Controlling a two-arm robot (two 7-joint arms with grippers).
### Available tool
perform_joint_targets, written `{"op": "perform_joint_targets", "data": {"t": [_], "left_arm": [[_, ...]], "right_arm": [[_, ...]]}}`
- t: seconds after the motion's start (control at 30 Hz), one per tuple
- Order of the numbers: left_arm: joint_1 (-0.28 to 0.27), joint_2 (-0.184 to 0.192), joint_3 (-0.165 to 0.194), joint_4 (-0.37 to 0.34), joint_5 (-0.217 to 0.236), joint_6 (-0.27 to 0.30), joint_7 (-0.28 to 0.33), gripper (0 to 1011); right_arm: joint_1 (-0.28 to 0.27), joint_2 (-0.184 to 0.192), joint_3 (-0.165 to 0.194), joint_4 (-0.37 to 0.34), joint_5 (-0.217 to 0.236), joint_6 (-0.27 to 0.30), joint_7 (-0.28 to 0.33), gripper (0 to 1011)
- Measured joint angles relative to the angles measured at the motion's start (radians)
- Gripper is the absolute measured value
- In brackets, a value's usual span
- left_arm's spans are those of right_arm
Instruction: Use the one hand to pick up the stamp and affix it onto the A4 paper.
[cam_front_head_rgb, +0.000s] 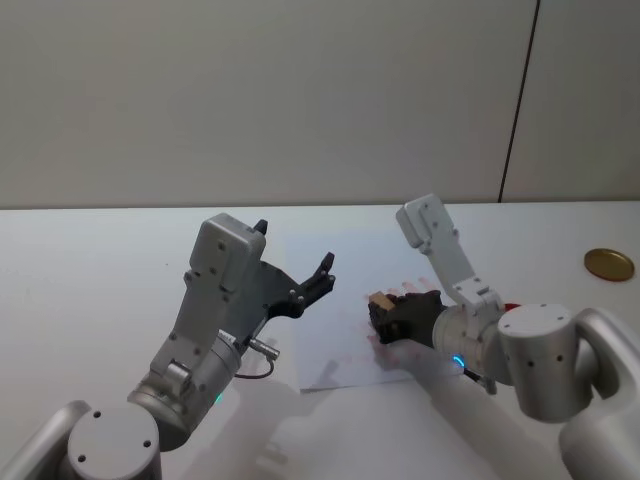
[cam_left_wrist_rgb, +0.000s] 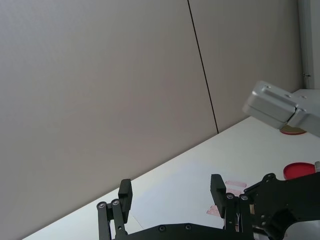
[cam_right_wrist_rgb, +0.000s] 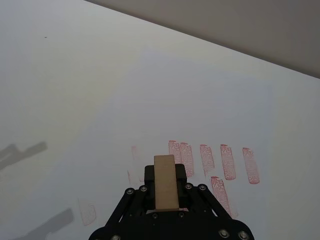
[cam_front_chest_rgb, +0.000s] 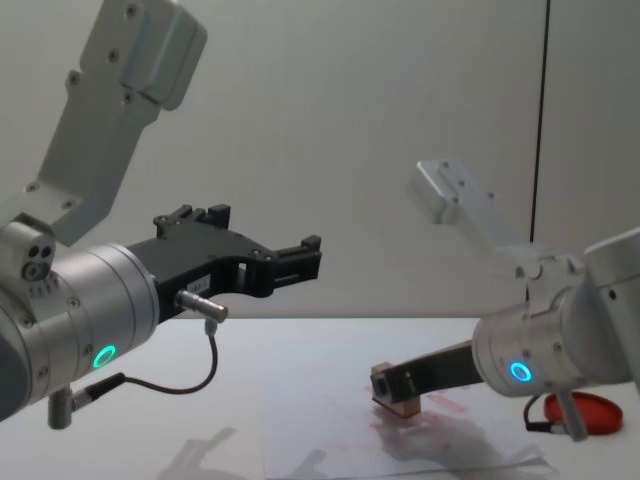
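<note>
My right gripper (cam_front_head_rgb: 385, 312) is shut on the stamp (cam_front_head_rgb: 379, 298), a small tan wooden block. In the right wrist view the stamp (cam_right_wrist_rgb: 165, 182) stands between the black fingers (cam_right_wrist_rgb: 186, 192), over the A4 paper (cam_right_wrist_rgb: 200, 100) beside rows of red imprints (cam_right_wrist_rgb: 227, 162). From the chest, the stamp (cam_front_chest_rgb: 398, 392) sits very low over the paper (cam_front_chest_rgb: 310, 425); whether it touches I cannot tell. My left gripper (cam_front_head_rgb: 295, 247) hangs open and empty above the table to the left, also seen as the left gripper (cam_front_chest_rgb: 262, 232) from the chest.
A round red ink pad (cam_front_chest_rgb: 580, 408) lies on the table to the right of the paper, behind my right arm. A flat gold lid (cam_front_head_rgb: 609, 264) rests at the far right. The white table (cam_front_head_rgb: 90, 270) stretches left, and a grey wall stands behind it.
</note>
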Motion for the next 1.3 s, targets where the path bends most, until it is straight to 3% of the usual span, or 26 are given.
{"op": "perform_joint_targets", "data": {"t": [0.57,1.3], "left_arm": [[0.000,0.000,0.000,0.000,0.000,0.000,0.000,993],[0.000,0.000,0.000,0.000,0.000,0.000,0.000,993]], "right_arm": [[0.040,-0.023,-0.006,0.099,-0.009,-0.031,0.005,220],[0.049,-0.028,-0.001,0.131,0.004,-0.032,0.007,219]]}}
